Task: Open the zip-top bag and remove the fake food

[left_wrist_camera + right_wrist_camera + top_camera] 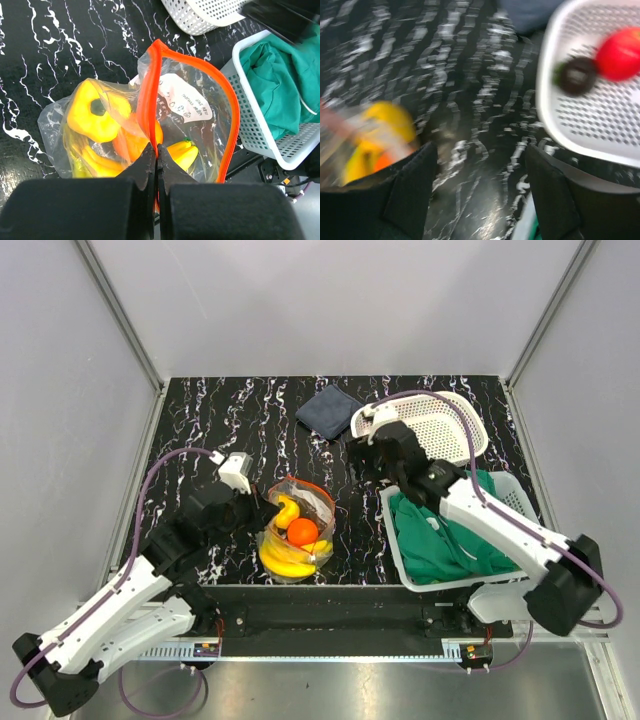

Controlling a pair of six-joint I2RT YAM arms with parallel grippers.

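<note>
On marbled table (200, 420), zip-top bag (186, 107) veils fake food (92, 119)

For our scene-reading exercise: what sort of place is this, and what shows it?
Probably a robot test cell: left arm and right arm bolted to a table, grey walls on metal framing, and a zip-top bag of fake food as props.

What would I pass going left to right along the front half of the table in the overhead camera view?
The left gripper → clear crinkly zip-top bag holding glossy plastic fake food → white perforated plastic basket holding a green cloth.
</note>
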